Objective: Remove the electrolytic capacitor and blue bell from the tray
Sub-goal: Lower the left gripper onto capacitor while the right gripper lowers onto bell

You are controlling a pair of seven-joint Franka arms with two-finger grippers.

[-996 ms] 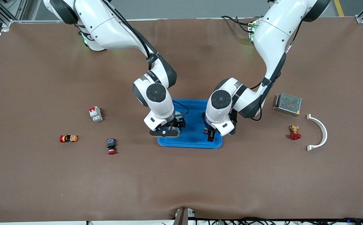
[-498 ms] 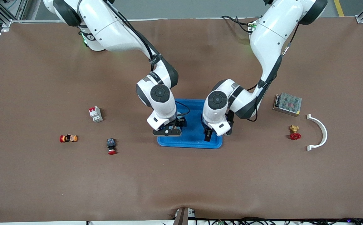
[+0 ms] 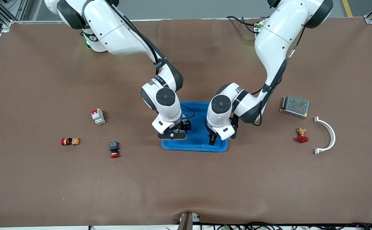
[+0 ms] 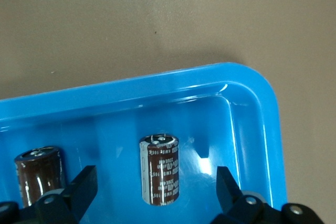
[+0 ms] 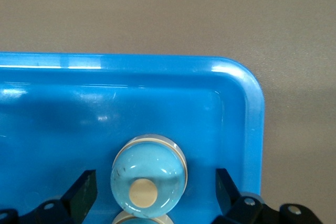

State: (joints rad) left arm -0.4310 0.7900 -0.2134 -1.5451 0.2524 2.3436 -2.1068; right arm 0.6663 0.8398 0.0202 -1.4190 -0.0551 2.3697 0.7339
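You are seeing both end effectors hanging wide over the blue tray [image 3: 198, 145]: left end effector [image 4: 152, 195] straddling the upright capacitor [image 4: 159, 169], right end effector [image 5: 149, 195] straddling the bell [image 5: 149, 176].

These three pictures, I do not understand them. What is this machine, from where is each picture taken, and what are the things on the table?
Two white robot arms work at a brown table. The wide picture comes from a high camera facing them. The other two come from cameras on the arms' wrists.

Both arms reach over a blue tray. The left gripper is open, with a brown capacitor standing in the tray between its fingers; a second capacitor stands beside it. The right gripper is open around a light blue bell. Neither gripper holds anything.

Also on the table: a red-topped breaker, two small red-capped parts, a metal box, a red valve and a white curved piece.
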